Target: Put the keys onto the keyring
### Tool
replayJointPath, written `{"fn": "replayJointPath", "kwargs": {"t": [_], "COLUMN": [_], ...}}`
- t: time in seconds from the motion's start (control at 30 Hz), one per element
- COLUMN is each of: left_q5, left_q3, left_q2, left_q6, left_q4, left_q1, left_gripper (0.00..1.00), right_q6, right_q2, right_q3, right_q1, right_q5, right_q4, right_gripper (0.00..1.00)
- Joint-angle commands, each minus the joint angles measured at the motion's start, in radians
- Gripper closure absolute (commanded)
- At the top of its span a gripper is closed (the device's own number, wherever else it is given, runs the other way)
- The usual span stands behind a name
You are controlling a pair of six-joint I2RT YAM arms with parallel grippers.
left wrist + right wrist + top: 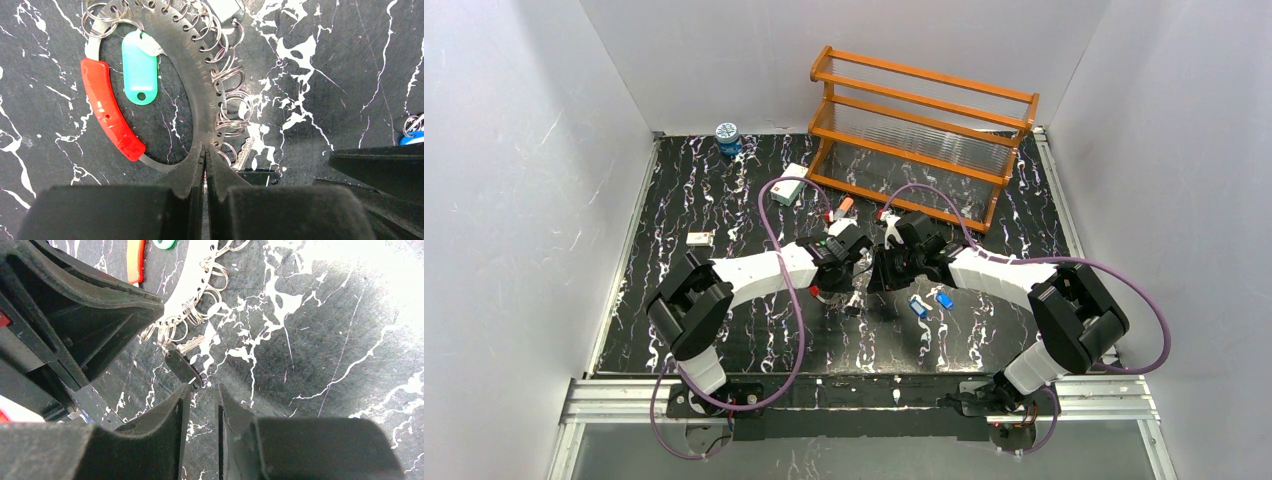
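— Closest in is the left gripper (205, 154). Its jaws are pressed together, pinching the bottom edge of the keyring (199, 70).
— And where does the ring lie?
— On the table (350, 60), mid-table between the two arms. Its red part (112, 115) curves down the left and the grey holed band down the right. A green tag (140, 65) sits inside the loop.
— The outer edge?
— It is crowded with small split rings (231, 95) all along the band's right side. Beyond them there is marble, with the right gripper's jaws and a blue tag.
— The right gripper (200, 394)?
— Its jaws are a narrow slit apart with nothing between them. The tips sit just short of a dark tag (182, 371) and a silver key (192, 344) at the ring's edge.
— Any loose keys?
— Two blue keys (917, 307) lie on the table, just beside the right arm on its near side. The rack (924, 130) stands at the back edge, well apart.
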Motion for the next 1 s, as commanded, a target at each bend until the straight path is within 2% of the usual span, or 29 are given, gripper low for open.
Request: {"fn": "replayJointPath", "kwargs": {"t": [0.0,0.1,0.23,0.37,0.43,0.5,0.63,0.73,0.97], "left_q5": [-0.032,-0.040,-0.034,-0.018,-0.027,-0.024,0.029,0.121,0.332], "left_q3": [-0.017,-0.026,-0.033,-0.044,-0.048,-0.062,-0.112,-0.173,-0.324], "left_q2": [-0.054,-0.065,-0.077,-0.090,-0.105,-0.129,-0.196,-0.236,-0.265], "left_q6": [0.051,0.043,-0.004,-0.048,-0.061,-0.074,-0.105,-0.134,-0.297], "left_q4": [-0.029,-0.035,-0.034,-0.014,-0.012,0.002,0.072,0.151,0.344], "left_q1": [-0.005,-0.005,-0.006,-0.004,0.000,0.011,0.037,0.075,0.150], "left_gripper": [1.00,0.99,0.83,0.76,0.69,0.68,0.58,0.55,0.59], "right_q6": [-0.014,-0.016,-0.015,-0.015,-0.016,-0.018,-0.019,-0.019,-0.021], "right_q2": [-0.026,-0.020,-0.010,-0.009,-0.009,-0.010,-0.010,-0.009,-0.004], "right_q3": [0.015,0.017,0.021,0.021,0.023,0.022,0.019,0.020,0.017], "right_q1": [-0.003,-0.003,-0.003,-0.003,-0.003,-0.004,-0.003,-0.003,-0.003], "right_q5": [0.005,-0.004,-0.017,-0.025,-0.026,-0.026,-0.028,-0.029,-0.033], "right_q4": [0.010,0.012,0.015,0.016,0.013,0.012,0.014,0.015,0.013], "right_gripper": [0.67,0.66,0.66,0.65,0.65,0.65,0.64,0.64,0.63]}}
